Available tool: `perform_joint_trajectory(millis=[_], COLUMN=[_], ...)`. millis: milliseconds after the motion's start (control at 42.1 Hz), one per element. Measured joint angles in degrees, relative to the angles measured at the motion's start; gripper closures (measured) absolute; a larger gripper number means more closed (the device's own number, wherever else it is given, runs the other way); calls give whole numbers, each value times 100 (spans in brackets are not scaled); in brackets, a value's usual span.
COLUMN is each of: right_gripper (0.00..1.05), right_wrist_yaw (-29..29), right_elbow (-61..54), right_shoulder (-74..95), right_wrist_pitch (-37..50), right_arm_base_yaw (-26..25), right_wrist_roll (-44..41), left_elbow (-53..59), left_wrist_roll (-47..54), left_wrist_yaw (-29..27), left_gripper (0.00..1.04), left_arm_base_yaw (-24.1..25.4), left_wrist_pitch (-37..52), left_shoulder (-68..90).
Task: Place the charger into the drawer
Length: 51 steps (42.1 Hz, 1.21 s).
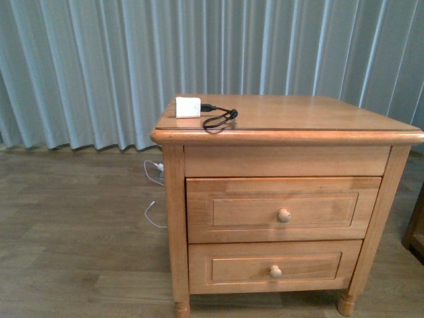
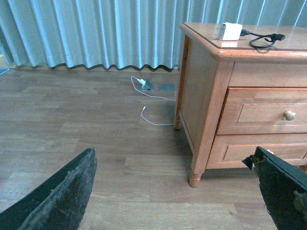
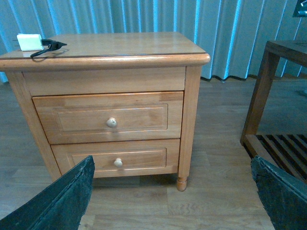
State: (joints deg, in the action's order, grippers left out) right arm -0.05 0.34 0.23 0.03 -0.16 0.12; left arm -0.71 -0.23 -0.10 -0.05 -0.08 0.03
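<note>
The white charger (image 1: 188,107) with its looped black cable (image 1: 220,119) lies on the nightstand's top near the front left corner; it also shows in the left wrist view, charger (image 2: 231,31), and the right wrist view, charger (image 3: 29,41). The drawer (image 1: 283,209), the taller upper one with a round pale knob (image 1: 283,215), is closed, as the drawer (image 3: 108,123) shows from the right wrist. My left gripper (image 2: 177,184) is open over the floor left of the nightstand. My right gripper (image 3: 175,189) is open in front of the nightstand, well back from it. Neither arm appears in the front view.
A shorter drawer (image 1: 274,266) sits closed below. A thin white cable with plug (image 2: 144,96) trails on the floor left of the nightstand (image 1: 291,136). A dark wooden table with a slatted shelf (image 3: 273,110) stands to the right. Pale curtains (image 1: 99,59) hang behind.
</note>
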Motion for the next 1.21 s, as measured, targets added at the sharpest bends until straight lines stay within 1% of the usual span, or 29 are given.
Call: perform_joint_trajectory(millis=[1211], right_gripper=[8], right_wrist_yaw=[0], right_elbow=[0], right_shoulder=[0], right_wrist_pitch=[0], right_arm_base_yaw=[0], right_wrist_roll=[0], left_elbow=[0], left_wrist_roll=[0], left_wrist_yaw=[0], left_gripper=[6], left_arm_base_yaw=[0], left_wrist_pitch=[0], left_shoulder=[0])
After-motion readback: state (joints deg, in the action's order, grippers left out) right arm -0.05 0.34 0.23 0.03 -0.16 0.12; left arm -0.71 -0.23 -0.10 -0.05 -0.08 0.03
